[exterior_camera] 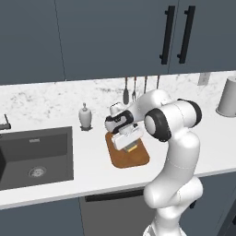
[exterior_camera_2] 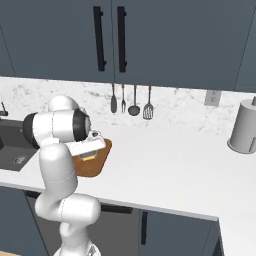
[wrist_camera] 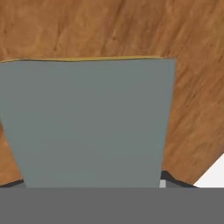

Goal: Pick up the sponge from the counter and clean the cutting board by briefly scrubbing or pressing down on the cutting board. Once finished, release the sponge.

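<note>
**Sponge held over the cutting board, grey face toward the hand camera**

The gripper [exterior_camera: 130, 146] hangs low over the cutting board [exterior_camera: 120, 159], which lies on the counter [exterior_camera: 92, 152] just right of the sink [exterior_camera: 37, 156]. The sponge [wrist_camera: 89, 124] sits directly ahead of the hand, between the fingers: in the hand view its dark grey layer fills the middle, with a thin yellow edge along its far side and wood grain all around. In the left base view a small yellow-and-dark block [exterior_camera: 132, 148] shows under the white hand, over the board's middle. The gripper is closed upon the sponge, to judge from the block sitting squarely in line with the hand; the fingertips are mostly masked by it, so the pinch is inferred and not seen.

The relation that matters is vertical: the board lies straight below the sponge, so the coming move is a short press downward, not a reach sideways. The board's long axis runs away from the robot, angled slightly; the sponge's own long axis cannot be read.

Hidden or unclear: whether the sponge's underside already touches the wood. In the right base view the arm's elbow covers the left part of the board [exterior_camera_2: 97, 162]. A white corner of counter shows at the lower right of the hand view.
</note>
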Motion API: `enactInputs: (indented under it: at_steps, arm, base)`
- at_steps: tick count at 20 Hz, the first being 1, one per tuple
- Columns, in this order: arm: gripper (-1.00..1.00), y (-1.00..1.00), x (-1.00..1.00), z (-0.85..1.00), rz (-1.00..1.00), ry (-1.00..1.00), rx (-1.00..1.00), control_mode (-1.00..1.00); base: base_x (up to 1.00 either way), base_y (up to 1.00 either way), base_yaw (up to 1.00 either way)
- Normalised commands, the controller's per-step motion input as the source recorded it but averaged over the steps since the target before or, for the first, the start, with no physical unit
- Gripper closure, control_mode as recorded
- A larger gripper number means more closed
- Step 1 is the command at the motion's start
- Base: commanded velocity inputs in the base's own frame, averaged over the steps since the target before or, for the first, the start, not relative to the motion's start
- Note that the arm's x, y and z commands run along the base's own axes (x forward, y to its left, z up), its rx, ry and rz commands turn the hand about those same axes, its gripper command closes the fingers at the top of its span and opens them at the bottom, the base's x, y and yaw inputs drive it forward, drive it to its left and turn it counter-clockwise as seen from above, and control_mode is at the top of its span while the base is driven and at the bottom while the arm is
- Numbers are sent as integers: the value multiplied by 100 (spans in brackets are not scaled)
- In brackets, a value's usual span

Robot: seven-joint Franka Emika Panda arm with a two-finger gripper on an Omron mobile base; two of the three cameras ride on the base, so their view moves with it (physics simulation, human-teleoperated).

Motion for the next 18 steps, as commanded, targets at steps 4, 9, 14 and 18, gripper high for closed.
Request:
enactInputs:
  at_steps: [4, 9, 14, 18]
  arm:
    - [100, -51, 0, -36, 0, 0, 0, -100]
    - [100, -81, 0, -47, 0, 0, -1, -100]
    - [100, -69, 0, -35, 0, 0, 0, -100]
    - [100, -88, 0, -13, 0, 0, 0, -100]
  base:
    - [0, 0, 0]
    - [0, 0, 0]
    - [0, 0, 0]
    - [0, 0, 0]
